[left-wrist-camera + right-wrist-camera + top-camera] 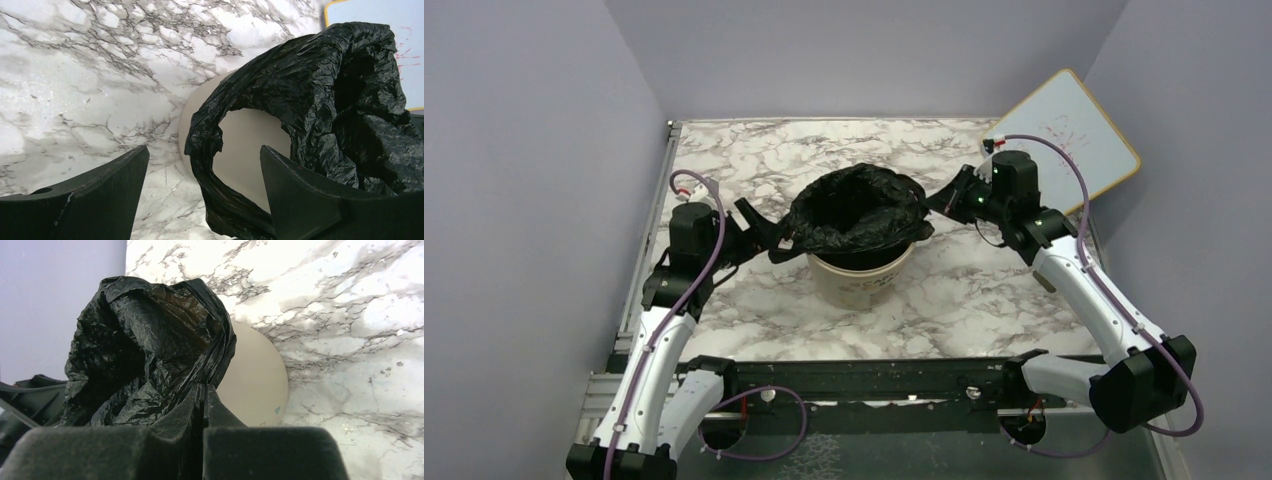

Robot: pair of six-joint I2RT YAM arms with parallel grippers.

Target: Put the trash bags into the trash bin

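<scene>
Toward the tabletop's [984, 300] left edge, the left hand [204, 150] gapes wide around a loop handle [210, 195] of the trash bag [859, 205], gripping nothing. The bag looks thin, light and slippery, and drapes over the beige trash bin [861, 280] mid-tabletop; handles or hem seem the best hold. The right hand [204, 390] pinches the bag's right edge. The tabletop is glossy marble, with a whiteboard [1074, 135] at its far right corner and lilac walls beyond.

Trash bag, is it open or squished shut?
Open. The trash bag spreads over the bin rim, with a dark hollow showing in its middle.
</scene>
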